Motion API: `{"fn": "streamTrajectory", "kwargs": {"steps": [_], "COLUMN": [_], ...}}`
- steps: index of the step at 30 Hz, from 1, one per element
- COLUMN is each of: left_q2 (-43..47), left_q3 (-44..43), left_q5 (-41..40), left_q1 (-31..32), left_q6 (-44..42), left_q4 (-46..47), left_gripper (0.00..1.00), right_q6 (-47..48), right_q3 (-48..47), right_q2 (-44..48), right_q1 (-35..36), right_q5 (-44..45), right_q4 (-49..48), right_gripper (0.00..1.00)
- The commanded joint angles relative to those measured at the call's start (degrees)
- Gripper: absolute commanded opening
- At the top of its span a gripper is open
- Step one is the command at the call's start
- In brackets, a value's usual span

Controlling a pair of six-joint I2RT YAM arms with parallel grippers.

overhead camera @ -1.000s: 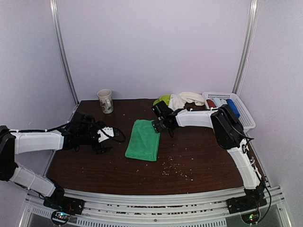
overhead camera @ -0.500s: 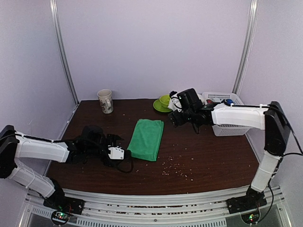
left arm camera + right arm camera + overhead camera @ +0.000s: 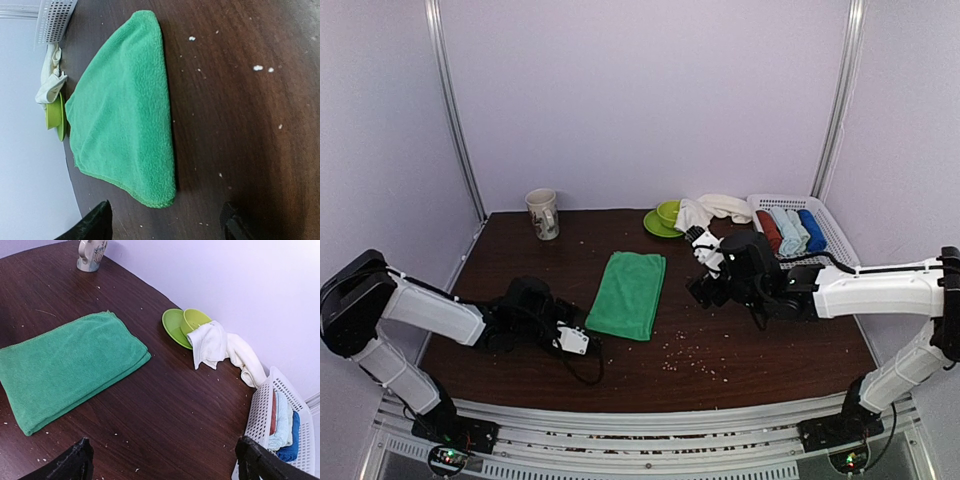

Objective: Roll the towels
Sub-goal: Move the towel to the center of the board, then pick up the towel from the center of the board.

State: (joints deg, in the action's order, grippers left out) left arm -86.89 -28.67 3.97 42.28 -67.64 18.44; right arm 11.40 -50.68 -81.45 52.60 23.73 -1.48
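A folded bright green towel lies flat mid-table, also seen in the left wrist view and the right wrist view. The cream-white towel lies crumpled at the back, draped partly over a green bowl. My left gripper sits low on the table just short of the green towel's near left corner. It is open, with nothing between its fingers. My right gripper hangs right of the green towel, open over bare wood and apart from both towels.
A mug stands at the back left. A green saucer and bowl sit behind the green towel. A white basket at the back right holds red, pale blue and dark blue rolls. Crumbs dot the near table.
The right arm has left the green towel's far edge, swinging right and nearer. The left gripper has slid right, up to the towel's near left corner. The towel stays flat.
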Motion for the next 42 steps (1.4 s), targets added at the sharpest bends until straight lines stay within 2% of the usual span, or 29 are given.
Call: {"fn": "streamTrajectory", "kwargs": {"steps": [1,6,10,13,16,21,24,26,30,35,42], "left_q2": [-3.86,-8.0,-9.39,-10.43,-11.6,-13.07,-13.32,-13.05,-11.28,-9.22,-6.55], "left_q3": [-2.82,-3.5,-3.39,-3.37,-3.88,-4.47,-4.8,-5.1,-6.55,-8.94,-10.33], "left_q5": [-1.98,-5.04,-5.11,-5.53,-6.08,-6.5,-6.55,-6.09,-3.24,2.2,8.85], "left_q1": [0.18,0.39,0.75,1.35,1.7,1.93,1.93,1.98,1.93,1.93,1.93], "left_q6": [1.28,1.86,1.32,1.34,1.67,1.82,2.12,2.62,4.75,8.09,11.19], "left_q4": [4.43,7.44,7.88,8.55,9.0,8.35,7.39,6.25,0.88,-7.77,-15.99], "left_gripper": [0.74,0.64,0.52,0.51,0.46,0.19,0.08,0.0,0.0,0.0,0.0], "right_q6": [-1.32,-1.99,-2.08,-1.56,-0.59,-0.36,-3.5,-3.7,1.85,14.28,25.15], "right_q3": [1.11,2.31,4.18,5.87,7.86,10.87,14.03,15.81,17.2,18.61,14.49], "right_q2": [3.6,5.79,8.02,9.49,10.66,12.05,13.2,14.57,15.71,10.32,-2.84], "right_q1": [3.61,6.18,7.24,7.66,8.18,8.8,8.76,8.66,9.42,14.5,17.84], "right_q5": [5.11,7.28,8.57,8.71,8.93,9.85,15.03,11.97,0.44,-0.11,-0.3], "right_q4": [-2.11,-1.95,-2.65,-3.67,-5.5,-8.91,-14.61,-15.78,-16.16,-20.74,-23.57], "right_gripper": [1.0,1.0,1.0,1.0,1.0,1.0,1.0,1.0,1.0,0.99,0.96]}}
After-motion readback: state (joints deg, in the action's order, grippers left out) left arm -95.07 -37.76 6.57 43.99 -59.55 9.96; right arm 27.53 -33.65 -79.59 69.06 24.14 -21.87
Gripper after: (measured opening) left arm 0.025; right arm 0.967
